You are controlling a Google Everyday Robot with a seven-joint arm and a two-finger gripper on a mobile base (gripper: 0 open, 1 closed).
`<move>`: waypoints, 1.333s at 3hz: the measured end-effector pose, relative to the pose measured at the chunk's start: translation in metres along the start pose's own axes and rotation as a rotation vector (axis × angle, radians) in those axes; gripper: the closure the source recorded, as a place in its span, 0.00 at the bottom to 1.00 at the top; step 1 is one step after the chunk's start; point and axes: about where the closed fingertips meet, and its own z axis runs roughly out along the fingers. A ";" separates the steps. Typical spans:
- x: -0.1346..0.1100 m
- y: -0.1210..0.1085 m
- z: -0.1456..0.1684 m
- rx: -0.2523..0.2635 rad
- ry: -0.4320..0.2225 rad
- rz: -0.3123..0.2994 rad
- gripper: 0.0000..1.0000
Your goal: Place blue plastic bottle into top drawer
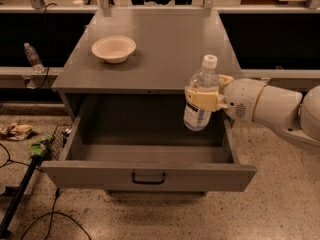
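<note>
Plainly the carry step is in hand: the gripper [202,98] is clamped on the bottle [197,117] just under its shoulder. It holds the bottle upright in the air over the right side of the open drawer [150,174], just in front of the cabinet top's [170,44] front right corner. The next move, as I judge it, calls for lowering the bottle toward the drawer floor near its right wall and releasing only once it is low, since a tall bottle may tip. The drawer's right wall and the top's front edge lie close to the arm [280,109] and could be clipped. The bowl [113,48] sits toward the top's left edge, well apart. A small bottle [33,57] stands on the ledge far left.
</note>
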 end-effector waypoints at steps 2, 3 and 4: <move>0.035 0.003 0.021 -0.087 -0.041 0.039 1.00; 0.062 0.006 0.051 -0.240 -0.117 0.023 1.00; 0.077 0.008 0.074 -0.405 -0.176 -0.044 1.00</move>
